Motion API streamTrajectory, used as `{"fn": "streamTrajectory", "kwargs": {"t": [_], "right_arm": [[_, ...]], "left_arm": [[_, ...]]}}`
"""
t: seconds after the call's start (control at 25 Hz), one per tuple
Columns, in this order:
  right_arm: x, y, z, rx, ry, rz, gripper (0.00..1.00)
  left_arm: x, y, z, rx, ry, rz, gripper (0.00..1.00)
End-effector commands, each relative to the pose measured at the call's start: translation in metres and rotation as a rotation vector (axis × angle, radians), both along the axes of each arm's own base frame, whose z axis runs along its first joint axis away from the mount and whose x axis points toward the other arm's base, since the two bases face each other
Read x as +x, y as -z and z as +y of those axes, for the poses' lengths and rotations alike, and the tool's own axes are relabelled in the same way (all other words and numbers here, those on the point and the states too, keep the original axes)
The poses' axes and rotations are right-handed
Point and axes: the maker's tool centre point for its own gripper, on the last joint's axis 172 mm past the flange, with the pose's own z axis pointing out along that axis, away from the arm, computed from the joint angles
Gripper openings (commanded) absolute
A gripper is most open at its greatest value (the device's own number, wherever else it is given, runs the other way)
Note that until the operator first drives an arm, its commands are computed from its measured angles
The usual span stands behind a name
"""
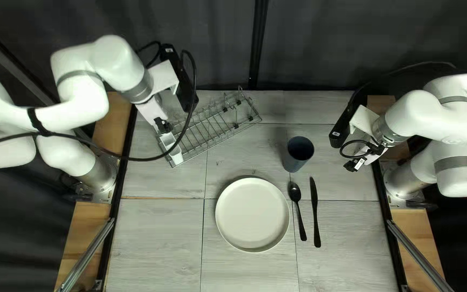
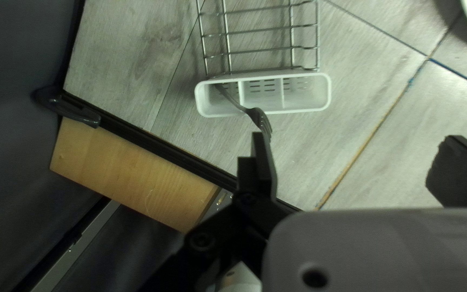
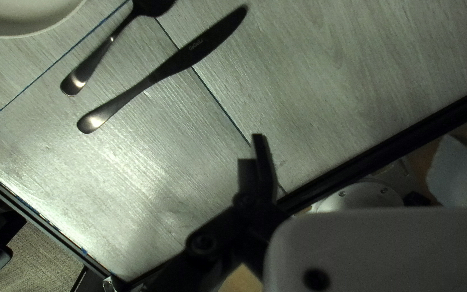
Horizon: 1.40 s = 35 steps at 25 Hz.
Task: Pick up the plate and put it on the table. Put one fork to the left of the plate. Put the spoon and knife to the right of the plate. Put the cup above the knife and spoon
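From the plate [image 1: 252, 214], the spoon [image 1: 299, 214] and knife [image 1: 315, 211] lie at three o'clock, the cup [image 1: 298, 154] stands at one and the wire rack [image 1: 212, 128] at eleven.

A pale gray, wood-grained table [image 1: 152, 238], crossed by thin seams, with dark edging along its sides. A round, off-white plate [image 1: 252, 213] lies face up near the middle. Just to its right in the top left view lies a dark spoon [image 1: 295, 192], and beside that a dark knife [image 1: 315, 211]. The two are apart and roughly parallel, handles toward the near edge. A dark blue-gray cup [image 1: 299, 151] stands upright beyond the spoon and knife. A metal wire rack [image 1: 217, 130] sits at a slant toward the table's far left.
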Motion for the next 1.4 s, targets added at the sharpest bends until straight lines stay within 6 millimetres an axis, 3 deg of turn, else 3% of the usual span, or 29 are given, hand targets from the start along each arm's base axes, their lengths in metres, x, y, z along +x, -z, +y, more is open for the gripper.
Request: {"fn": "streamTrajectory", "kwargs": {"t": [0.04, 0.28, 0.92, 1.4], "right_arm": [[0.000, 0.000, 0.000, 0.000, 0.000, 0.000, 1.00], [0.000, 0.000, 0.000, 0.000, 0.000, 0.000, 1.00], [0.000, 0.000, 0.000, 0.000, 0.000, 0.000, 1.00], [0.000, 0.000, 0.000, 0.000, 0.000, 0.000, 1.00]], "left_arm": [[-0.004, 0.014, 0.000, -0.006, -0.017, 0.000, 1.00], [-0.018, 0.035, 0.001, -0.011, -0.035, 0.006, 1.00], [-0.022, 0.072, -0.009, -0.032, -0.019, 0.019, 1.00], [-0.031, 0.102, 0.003, -0.033, 0.002, 0.058, 1.00]]}}
